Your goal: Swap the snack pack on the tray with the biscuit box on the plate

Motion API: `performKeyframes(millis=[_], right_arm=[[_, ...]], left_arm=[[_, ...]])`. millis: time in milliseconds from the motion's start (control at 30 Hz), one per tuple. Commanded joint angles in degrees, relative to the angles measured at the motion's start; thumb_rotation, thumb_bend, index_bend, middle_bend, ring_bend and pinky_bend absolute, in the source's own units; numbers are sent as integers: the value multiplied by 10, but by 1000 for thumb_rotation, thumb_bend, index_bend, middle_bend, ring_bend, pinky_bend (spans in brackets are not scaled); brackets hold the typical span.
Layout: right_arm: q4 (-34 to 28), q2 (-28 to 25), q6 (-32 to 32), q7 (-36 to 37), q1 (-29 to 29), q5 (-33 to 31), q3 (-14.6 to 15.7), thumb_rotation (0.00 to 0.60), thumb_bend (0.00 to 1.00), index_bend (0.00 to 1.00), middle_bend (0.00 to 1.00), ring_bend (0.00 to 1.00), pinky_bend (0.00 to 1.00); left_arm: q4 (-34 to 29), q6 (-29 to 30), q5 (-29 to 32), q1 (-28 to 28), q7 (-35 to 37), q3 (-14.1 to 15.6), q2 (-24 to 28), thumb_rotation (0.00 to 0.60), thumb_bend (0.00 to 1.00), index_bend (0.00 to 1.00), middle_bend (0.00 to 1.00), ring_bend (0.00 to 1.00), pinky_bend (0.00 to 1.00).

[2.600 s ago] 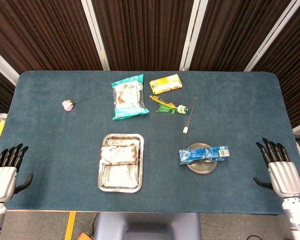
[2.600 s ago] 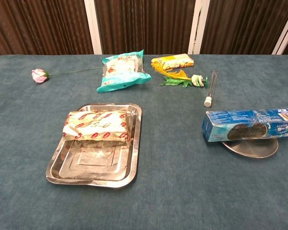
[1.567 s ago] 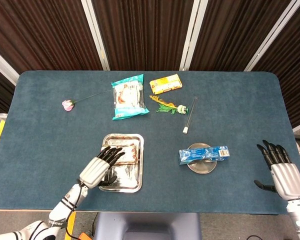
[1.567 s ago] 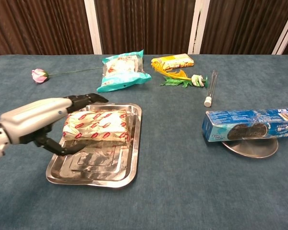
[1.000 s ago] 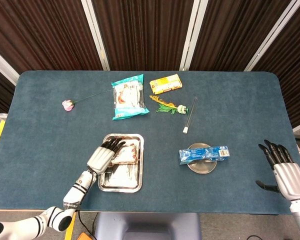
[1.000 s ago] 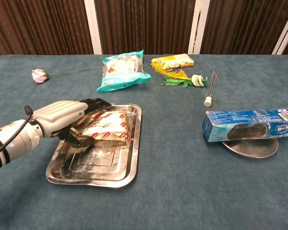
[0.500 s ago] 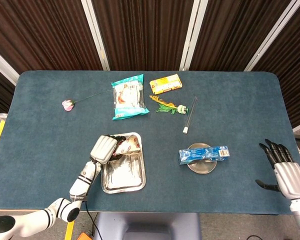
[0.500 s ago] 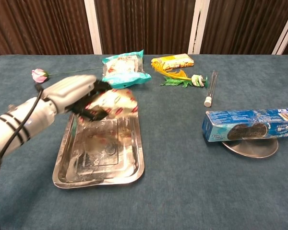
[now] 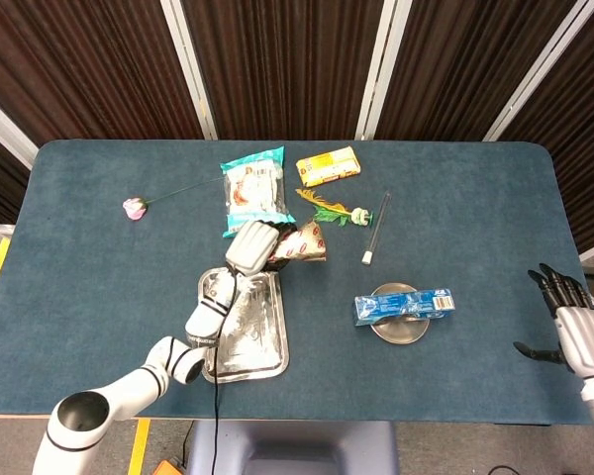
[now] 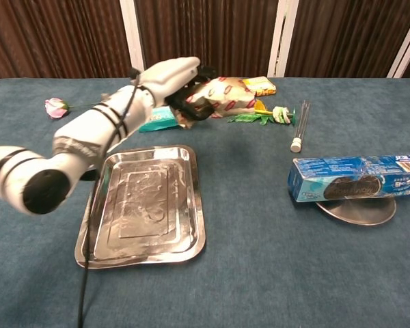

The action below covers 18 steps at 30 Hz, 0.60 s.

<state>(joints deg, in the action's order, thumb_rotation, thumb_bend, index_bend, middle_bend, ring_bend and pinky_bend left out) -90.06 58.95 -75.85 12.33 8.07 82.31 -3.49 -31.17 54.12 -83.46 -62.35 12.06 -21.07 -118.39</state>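
Note:
My left hand (image 9: 251,245) (image 10: 174,79) grips the snack pack (image 9: 303,243) (image 10: 221,96), a beige wrapper with red print, and holds it in the air beyond the far right corner of the steel tray (image 9: 246,336) (image 10: 147,205). The tray holds nothing. The blue biscuit box (image 9: 403,305) (image 10: 355,176) lies across the small round plate (image 9: 396,330) (image 10: 359,209) at the right. My right hand (image 9: 577,332) hovers open off the table's right edge, seen only in the head view.
At the back lie a teal snack bag (image 9: 254,188) (image 10: 157,119), a yellow packet (image 9: 328,165) (image 10: 260,83), a feather toy (image 9: 333,211) (image 10: 256,113) and a clear tube (image 9: 375,229) (image 10: 300,126). A pink rose (image 9: 135,207) (image 10: 55,107) lies at the back left.
My left hand closed on the snack pack, lifted it off the tray and carried it back and to the right. The tray shifted a little. My right hand drifted slightly right.

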Motion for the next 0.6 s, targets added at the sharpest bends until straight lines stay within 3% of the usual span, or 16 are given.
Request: performKeyframes(millis=[33,133,167,233,333,600], right_arm=[[10,0,18,6,8,-14,-6,600,152,0,0,0,0],[16,1,28,10,13,-20,-8,600,152,0,0,0,0],[17,1,32,11,14,-20,-8,600,152,0,0,0,0],[17,-1,37,14,15,-21,-6,600,152,0,0,0,0],[13,-7,42,19,14,-25,-5,600,152,0,0,0,0],[6,-5,34,10,15,6,6,600,152,0,0,0,0]], left_arm=[[148,-79,-1,-93,94,1,-86,600,387,381,539,486,501],[189,-107,-6,-105,118,21,-107,600,387,69,250,214,288],[197,-117,-9,-109,128,29,-111,600,387,13,147,120,200],[202,-137,-9,-115,153,36,-109,600,379,0,26,16,61],[210,-138,-6,-123,177,41,-106,600,370,0,0,0,2],[185,-106,-19,-103,180,77,-75,600,360,0,0,0,0]])
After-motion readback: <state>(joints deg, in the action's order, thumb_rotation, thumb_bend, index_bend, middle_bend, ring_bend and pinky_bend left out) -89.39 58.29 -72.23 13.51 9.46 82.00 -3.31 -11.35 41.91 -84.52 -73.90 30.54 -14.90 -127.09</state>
